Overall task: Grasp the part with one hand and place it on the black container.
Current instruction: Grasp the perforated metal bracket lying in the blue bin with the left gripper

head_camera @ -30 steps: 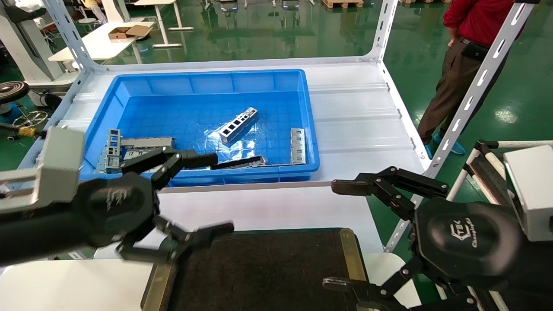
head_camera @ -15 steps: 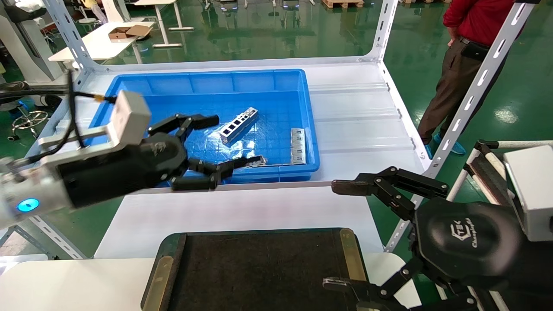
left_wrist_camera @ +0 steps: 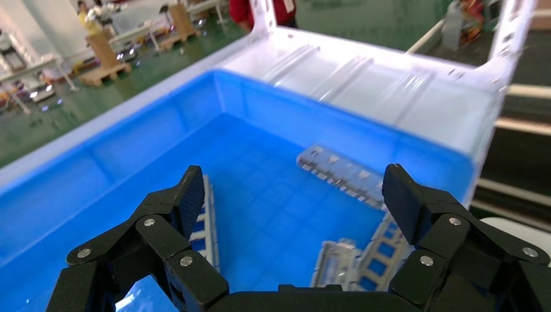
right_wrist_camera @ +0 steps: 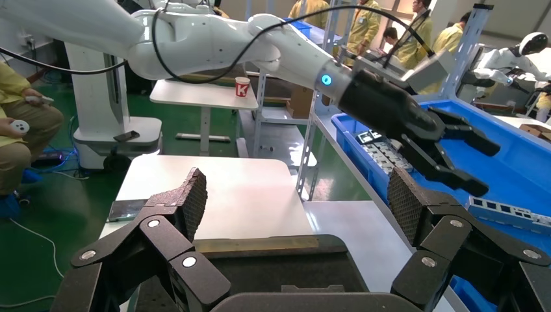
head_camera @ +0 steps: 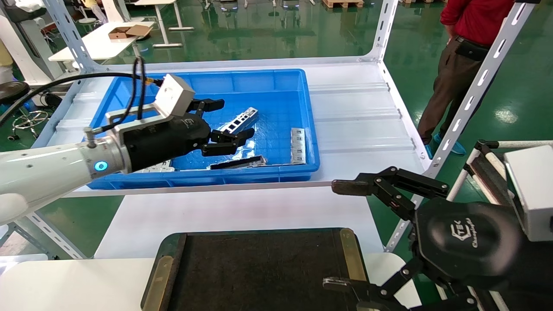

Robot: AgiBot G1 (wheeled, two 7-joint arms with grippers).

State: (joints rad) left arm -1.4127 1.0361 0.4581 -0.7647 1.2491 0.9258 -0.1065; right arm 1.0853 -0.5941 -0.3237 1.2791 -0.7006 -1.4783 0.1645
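Observation:
The part (head_camera: 244, 115), a slim silver bar with square windows, lies slantwise on the floor of the blue bin (head_camera: 203, 179). My left gripper (head_camera: 231, 119) is open and empty, reaching into the bin, with its jaws wide just above the part's near end. In the left wrist view the part (left_wrist_camera: 209, 227) lies by one fingertip of the open left gripper (left_wrist_camera: 294, 195). The black container (head_camera: 259, 268) with brass strips sits at the front. My right gripper (head_camera: 337, 235) is open and parked by its right edge. The right wrist view shows the right gripper (right_wrist_camera: 295, 195), the container (right_wrist_camera: 260, 266) and the part (right_wrist_camera: 510, 211).
A flat grey stamped plate (head_camera: 297, 144) lies by the bin's right wall. A thin dark strip (head_camera: 235, 163) lies along its front wall. More grey plates (head_camera: 160, 166) are partly hidden under my left arm. A slotted rack post (head_camera: 475, 86) and a person in red (head_camera: 471, 21) stand on the right.
My left gripper has moved from above the container's left edge down into the blue bin, ending over the part, still open. The right arm has not moved.

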